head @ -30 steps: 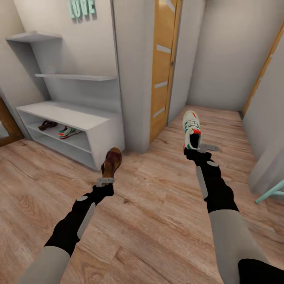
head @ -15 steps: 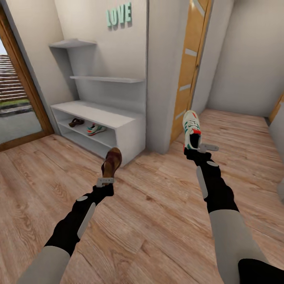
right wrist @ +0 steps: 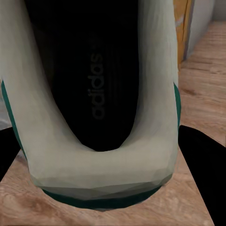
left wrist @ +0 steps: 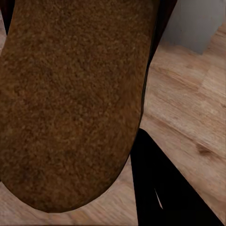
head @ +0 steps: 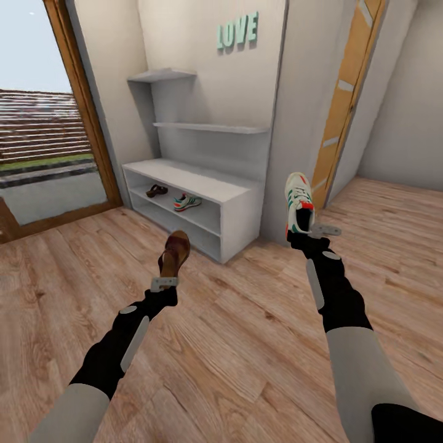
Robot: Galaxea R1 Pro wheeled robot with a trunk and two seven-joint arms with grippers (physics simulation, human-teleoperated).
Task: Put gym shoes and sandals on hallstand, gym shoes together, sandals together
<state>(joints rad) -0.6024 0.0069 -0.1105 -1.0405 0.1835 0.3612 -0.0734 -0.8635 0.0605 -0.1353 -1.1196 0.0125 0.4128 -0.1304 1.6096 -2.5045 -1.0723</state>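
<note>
Left gripper (head: 165,282) clamped on a sandal (head: 174,252), right gripper (head: 307,234) on a sneaker (head: 298,202), both raised off the floor (head: 246,344) for carrying. Mates lying on the rack (head: 231,209) far left, awaiting partners.

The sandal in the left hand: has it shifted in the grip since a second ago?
No. The sandal sits the same above the left hand; only the camera swung, sliding the hallstand right.
</note>
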